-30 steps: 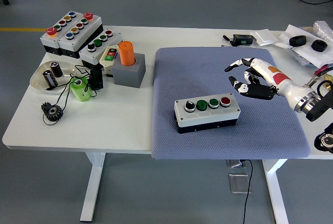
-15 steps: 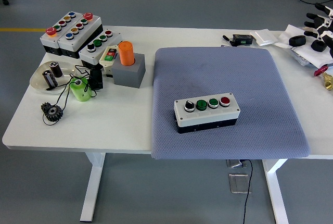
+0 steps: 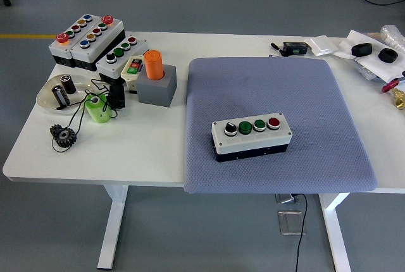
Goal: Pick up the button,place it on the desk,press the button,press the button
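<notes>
A grey button box (image 3: 252,136) lies on the blue-grey mat (image 3: 278,88) at its middle front. Its top carries a black knob, two green buttons and a red button (image 3: 274,122) in a row. Neither of my hands shows in the head view. Nothing touches the box.
At the back left stand more button boxes (image 3: 88,35), an orange cylinder on a grey block (image 3: 155,82), a green cylinder (image 3: 98,107), a bowl with batteries (image 3: 60,92) and a black gear (image 3: 63,135). Small black parts and bags (image 3: 370,50) lie at the back right.
My right hand was open over the mat's right side, rose to the top right corner, and has now left the picture. The button box has not moved.
</notes>
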`<control>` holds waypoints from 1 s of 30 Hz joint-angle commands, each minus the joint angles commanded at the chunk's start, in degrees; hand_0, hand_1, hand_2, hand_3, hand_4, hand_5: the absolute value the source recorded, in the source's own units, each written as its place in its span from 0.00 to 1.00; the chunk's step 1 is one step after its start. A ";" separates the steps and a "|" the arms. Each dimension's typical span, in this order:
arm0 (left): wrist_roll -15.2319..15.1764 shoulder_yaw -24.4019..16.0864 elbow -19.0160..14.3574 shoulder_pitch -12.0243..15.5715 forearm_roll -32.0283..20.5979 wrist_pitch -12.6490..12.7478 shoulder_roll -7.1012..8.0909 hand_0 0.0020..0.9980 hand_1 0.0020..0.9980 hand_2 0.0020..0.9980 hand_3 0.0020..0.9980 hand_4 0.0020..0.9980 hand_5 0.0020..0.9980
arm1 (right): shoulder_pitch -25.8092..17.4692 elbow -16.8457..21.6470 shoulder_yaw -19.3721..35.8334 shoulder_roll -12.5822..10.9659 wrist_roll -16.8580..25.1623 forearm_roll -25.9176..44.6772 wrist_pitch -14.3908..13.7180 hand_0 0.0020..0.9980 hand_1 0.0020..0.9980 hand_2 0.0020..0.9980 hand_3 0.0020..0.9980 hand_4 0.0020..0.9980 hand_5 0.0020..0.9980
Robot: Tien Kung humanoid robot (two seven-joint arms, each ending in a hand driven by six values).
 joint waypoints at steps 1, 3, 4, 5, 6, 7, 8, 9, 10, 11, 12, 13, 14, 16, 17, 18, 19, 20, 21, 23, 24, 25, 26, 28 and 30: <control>0.02 -0.08 0.00 0.02 0.09 0.01 -0.02 0.64 0.69 0.71 0.52 0.30 1.00 | -0.10 -0.07 0.03 0.15 -0.03 -0.14 0.02 0.80 0.77 0.82 0.83 0.58 0.57; 0.06 -0.11 0.00 0.07 0.24 0.01 -0.03 0.64 0.70 0.71 0.52 0.30 1.00 | -0.22 -0.27 0.13 0.54 -0.10 -0.78 -0.02 0.80 0.77 0.82 0.82 0.58 0.57; 0.03 -0.04 0.00 0.19 0.20 -0.04 -0.02 0.64 0.70 0.71 0.52 0.30 1.00 | -0.37 -0.33 0.15 0.67 -0.15 -0.88 0.01 0.80 0.77 0.82 0.82 0.58 0.57; -0.01 0.04 0.00 0.30 0.14 -0.08 0.00 0.64 0.70 0.71 0.52 0.30 1.00 | -0.51 -0.37 0.16 0.79 -0.20 -0.95 0.03 0.80 0.77 0.82 0.82 0.58 0.57; -0.11 0.29 0.00 0.56 -0.15 -0.14 0.03 0.64 0.70 0.71 0.52 0.30 1.00 | -0.82 -0.43 0.23 0.92 -0.29 -1.11 0.03 0.80 0.77 0.82 0.82 0.58 0.57; -0.14 0.34 0.00 0.62 -0.22 -0.16 0.04 0.64 0.70 0.71 0.52 0.30 1.00 | -0.90 -0.44 0.24 0.95 -0.31 -1.14 0.03 0.80 0.77 0.82 0.82 0.58 0.57; -0.10 0.14 0.00 0.72 0.07 -0.18 0.05 0.64 0.70 0.70 0.52 0.30 1.00 | -0.99 -0.55 0.22 1.02 -0.37 -1.28 0.03 0.79 0.77 0.82 0.82 0.58 0.57; -0.07 0.02 0.00 0.78 0.24 -0.19 0.05 0.64 0.70 0.70 0.52 0.30 1.00 | -1.04 -0.61 0.21 1.06 -0.40 -1.35 0.03 0.79 0.77 0.82 0.82 0.58 0.57; -0.04 -0.11 0.00 0.91 0.49 -0.26 0.10 0.64 0.70 0.70 0.52 0.30 1.00 | -1.31 -0.72 0.36 1.16 -0.46 -1.60 0.02 0.79 0.77 0.82 0.82 0.58 0.57; -0.04 -0.17 0.00 0.99 0.55 -0.29 0.12 0.64 0.70 0.70 0.52 0.30 1.00 | -1.48 -0.77 0.46 1.22 -0.48 -1.67 0.01 0.79 0.77 0.82 0.82 0.58 0.57; -0.09 -0.23 0.00 1.12 0.53 -0.33 0.14 0.64 0.70 0.70 0.52 0.30 1.00 | -1.80 -0.85 0.67 1.33 -0.47 -1.66 -0.01 0.79 0.77 0.82 0.82 0.58 0.57; -0.13 -0.31 0.00 1.21 0.47 -0.31 0.13 0.64 0.70 0.70 0.52 0.30 1.00 | -2.02 -0.94 0.85 1.43 -0.47 -1.64 -0.03 0.79 0.77 0.82 0.82 0.58 0.57; -0.15 -0.39 0.00 1.27 0.41 -0.28 0.10 0.64 0.69 0.70 0.52 0.30 1.00 | -2.17 -1.01 0.97 1.50 -0.47 -1.63 -0.05 0.79 0.77 0.82 0.82 0.57 0.56; -0.15 -0.20 0.00 1.31 0.28 -0.29 0.11 0.64 0.69 0.70 0.52 0.30 1.00 | -2.22 -1.09 0.99 1.66 -0.50 -1.60 -0.06 0.79 0.77 0.82 0.82 0.57 0.56; -0.11 -0.12 0.00 1.34 0.31 -0.31 0.11 0.64 0.69 0.70 0.52 0.30 1.00 | -2.15 -1.10 0.90 1.73 -0.50 -1.70 -0.05 0.79 0.77 0.82 0.82 0.57 0.56; -0.09 -0.08 0.00 1.36 0.34 -0.33 0.12 0.64 0.69 0.70 0.52 0.30 1.00 | -2.11 -1.10 0.85 1.77 -0.50 -1.76 -0.05 0.79 0.77 0.82 0.82 0.57 0.56; -0.02 -0.38 0.00 1.41 0.69 -0.29 0.07 0.64 0.69 0.70 0.52 0.30 1.00 | -2.03 -1.11 0.79 1.81 -0.50 -1.84 -0.05 0.79 0.77 0.82 0.82 0.57 0.56; 0.06 -0.69 0.00 1.44 1.04 -0.25 0.03 0.64 0.69 0.70 0.52 0.30 1.00 | -1.95 -1.12 0.74 1.84 -0.49 -1.90 -0.05 0.79 0.77 0.82 0.81 0.57 0.56; 0.05 -0.72 0.00 1.52 1.10 -0.27 0.04 0.64 0.69 0.70 0.52 0.30 1.00 | -1.92 -1.13 0.76 1.93 -0.49 -1.92 -0.09 0.79 0.77 0.82 0.81 0.57 0.56; 0.04 -0.70 0.00 1.58 1.13 -0.29 0.04 0.64 0.69 0.70 0.52 0.30 1.00 | -1.91 -1.14 0.78 1.91 -0.50 -1.93 -0.12 0.79 0.77 0.82 0.81 0.57 0.56; 0.04 -0.76 0.00 1.59 1.19 -0.30 0.04 0.64 0.69 0.70 0.52 0.30 1.00 | -1.92 -1.14 0.80 1.90 -0.53 -1.93 -0.12 0.79 0.77 0.82 0.81 0.57 0.56; 0.06 -0.94 0.00 1.59 1.37 -0.31 0.05 0.64 0.69 0.70 0.52 0.30 1.00 | -1.95 -1.15 0.86 1.90 -0.63 -1.96 -0.11 0.79 0.77 0.82 0.81 0.57 0.56; 0.06 -1.11 0.00 1.59 1.51 -0.30 0.05 0.64 0.69 0.70 0.52 0.30 1.00 | -2.00 -1.14 0.94 1.89 -0.74 -1.94 -0.06 0.79 0.76 0.82 0.81 0.56 0.55; -0.01 -1.53 0.00 1.54 1.69 -0.26 0.05 0.64 0.69 0.70 0.52 0.30 1.00 | -2.30 -1.02 1.32 1.80 -1.32 -1.76 0.31 0.79 0.76 0.82 0.81 0.56 0.55; -0.11 -1.71 0.00 1.54 1.64 -0.25 0.06 0.64 0.69 0.70 0.52 0.30 1.00 | -2.55 -0.90 1.68 1.63 -1.95 -1.75 0.58 0.79 0.76 0.82 0.81 0.56 0.55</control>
